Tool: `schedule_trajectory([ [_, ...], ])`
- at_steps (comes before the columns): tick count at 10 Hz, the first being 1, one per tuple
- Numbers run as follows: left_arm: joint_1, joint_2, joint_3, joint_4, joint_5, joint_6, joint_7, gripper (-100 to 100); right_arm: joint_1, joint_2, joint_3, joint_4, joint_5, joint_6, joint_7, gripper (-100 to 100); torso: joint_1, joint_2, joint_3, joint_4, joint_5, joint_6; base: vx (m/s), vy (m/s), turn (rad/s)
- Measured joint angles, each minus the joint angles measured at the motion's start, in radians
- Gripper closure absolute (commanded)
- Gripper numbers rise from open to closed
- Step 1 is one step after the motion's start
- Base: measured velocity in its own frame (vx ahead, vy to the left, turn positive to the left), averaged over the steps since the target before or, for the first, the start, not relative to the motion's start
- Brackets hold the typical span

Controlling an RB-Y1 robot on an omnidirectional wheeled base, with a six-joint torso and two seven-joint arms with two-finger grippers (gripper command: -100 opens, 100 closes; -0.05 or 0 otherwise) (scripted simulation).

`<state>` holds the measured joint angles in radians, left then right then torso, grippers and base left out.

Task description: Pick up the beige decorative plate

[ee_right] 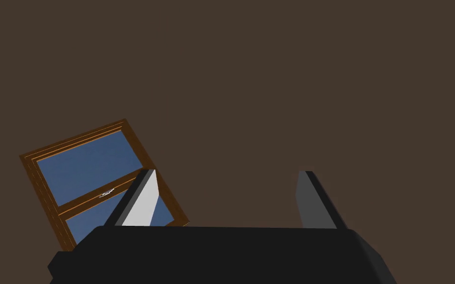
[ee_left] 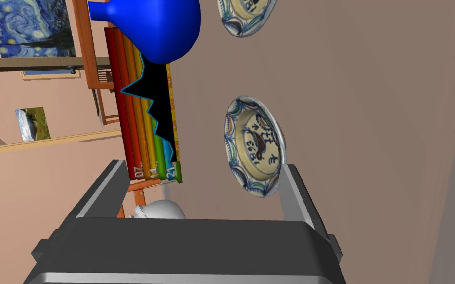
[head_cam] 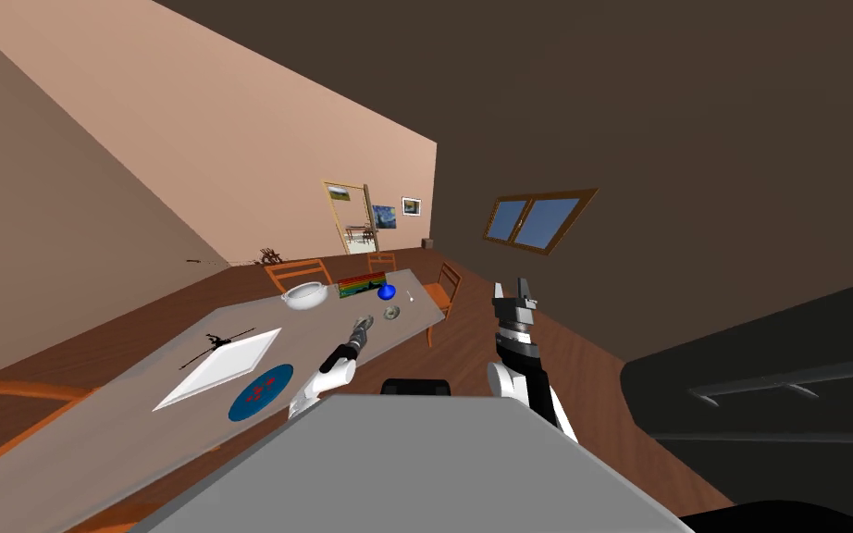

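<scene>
The left pincer (ee_left: 207, 193) is held wide open and nothing is gripped between its fingers (ee_left: 294, 196). It is stretched low over the grey-brown surface (ee_left: 379, 128). Just ahead of it, the beige decorative plate (ee_left: 254, 146) is seen lying flat on the surface, closer to one finger than to the middle of the gap. Whether that finger touches its rim cannot be told. The plate's hollow, painted side is turned up, away from the surface. Because it is round, no long axis can be given; a dark figure with digits is painted in its middle, inside a blue, green and brown border.

Beyond it, a second plate of the same kind (ee_left: 245, 16) is found. To the side, a rainbow-striped box (ee_left: 145, 123) and a blue vase (ee_left: 158, 30) are placed, and a white bowl (ee_left: 160, 211) is seen near the other finger.

The right pincer (head_cam: 514, 292) is raised beside the surface, also open and empty.
</scene>
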<state>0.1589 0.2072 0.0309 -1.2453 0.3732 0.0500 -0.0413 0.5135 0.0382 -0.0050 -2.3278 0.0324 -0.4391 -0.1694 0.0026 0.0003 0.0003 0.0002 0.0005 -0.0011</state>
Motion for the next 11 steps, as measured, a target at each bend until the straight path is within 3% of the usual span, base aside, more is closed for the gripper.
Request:
schedule_trajectory([
  [5, -0.076, 0.030, 0.018, 0.166, 0.033, 0.044, 0.014, -100, 0.000, 0.000, 0.000, 0.000, 0.000, 0.000, 0.000, 0, 0.000, -0.001, 0.000, 0.000, 0.000, 0.000, -0.014, 0.029, -0.143],
  [9, -0.145, 0.073, 0.046, 0.295, 0.066, 0.111, 0.031, -100, 0.000, 0.000, 0.000, 0.000, 0.000, 0.000, 0.000, 0, 0.001, 0.000, 0.000, 0.000, 0.000, 0.000, -0.020, 0.036, -0.134],
  [11, -0.187, 0.092, 0.046, 0.390, 0.085, 0.120, 0.035, -100, 0.000, 0.000, 0.000, 0.000, 0.000, 0.000, 0.000, 0, 0.000, -0.001, 0.000, 0.000, 0.000, 0.000, -0.012, 0.030, -0.164],
])
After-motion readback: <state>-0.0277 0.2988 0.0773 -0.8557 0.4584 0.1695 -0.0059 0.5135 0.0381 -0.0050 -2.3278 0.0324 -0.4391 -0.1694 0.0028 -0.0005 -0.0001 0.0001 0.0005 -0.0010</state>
